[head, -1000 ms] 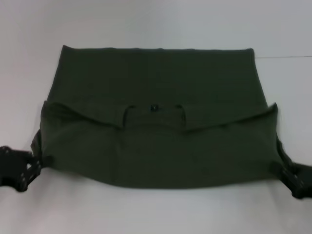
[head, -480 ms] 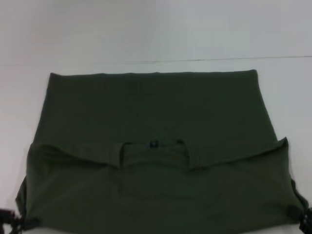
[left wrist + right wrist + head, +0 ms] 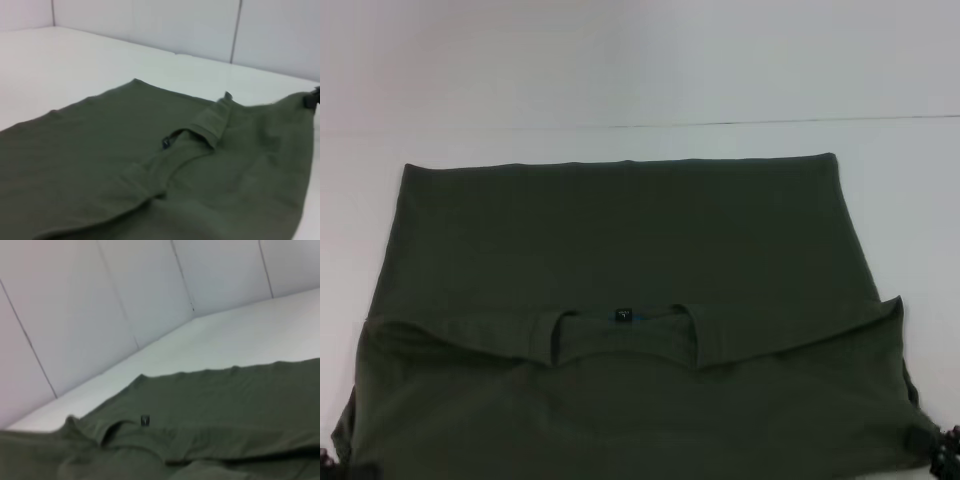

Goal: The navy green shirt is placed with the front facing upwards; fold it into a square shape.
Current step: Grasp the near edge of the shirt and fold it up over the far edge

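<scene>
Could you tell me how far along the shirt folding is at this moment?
Partly done. The navy green shirt lies on the white table with its collar end doubled over the body, plain back up, so one fold is laid. The left gripper and right gripper sit at the near corners. The shape is wide, not yet square; more folds remain.

shirt (image 3: pixel 620 250): I see dark olive green, plain side up | state: far portion folded over the near part, collar with a small dark label at the fold's edge | pose: flat, far edge straight | place: spread wide on white counter (image 3: pixel 620 70)
</scene>
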